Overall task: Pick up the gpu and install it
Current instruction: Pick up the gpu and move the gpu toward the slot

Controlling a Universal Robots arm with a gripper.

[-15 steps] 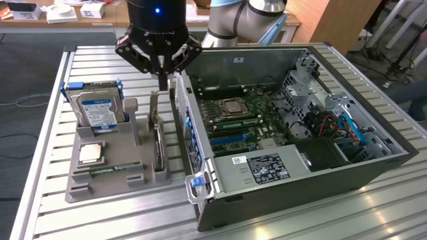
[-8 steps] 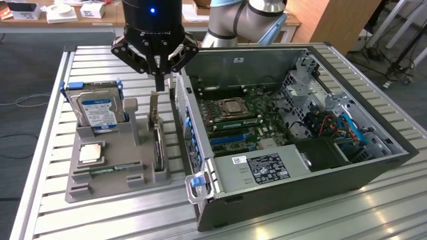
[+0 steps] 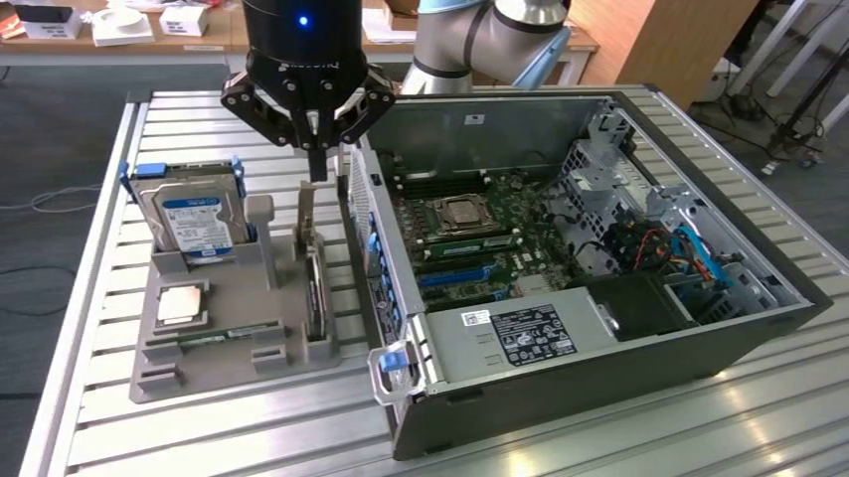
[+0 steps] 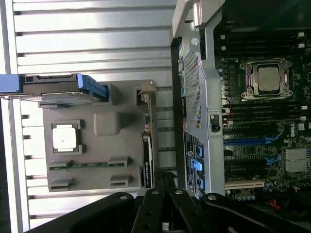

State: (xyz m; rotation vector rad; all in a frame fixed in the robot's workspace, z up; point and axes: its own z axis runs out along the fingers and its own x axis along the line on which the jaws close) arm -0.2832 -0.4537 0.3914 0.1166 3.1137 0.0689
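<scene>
Apparently the gpu [image 3: 314,288] stands just beneath the closed pincer [image 3: 318,169].

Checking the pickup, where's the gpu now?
In the exterior view, the gpu stands on edge along the gray holder's right side, beside the computer case, below the gripper.
</scene>
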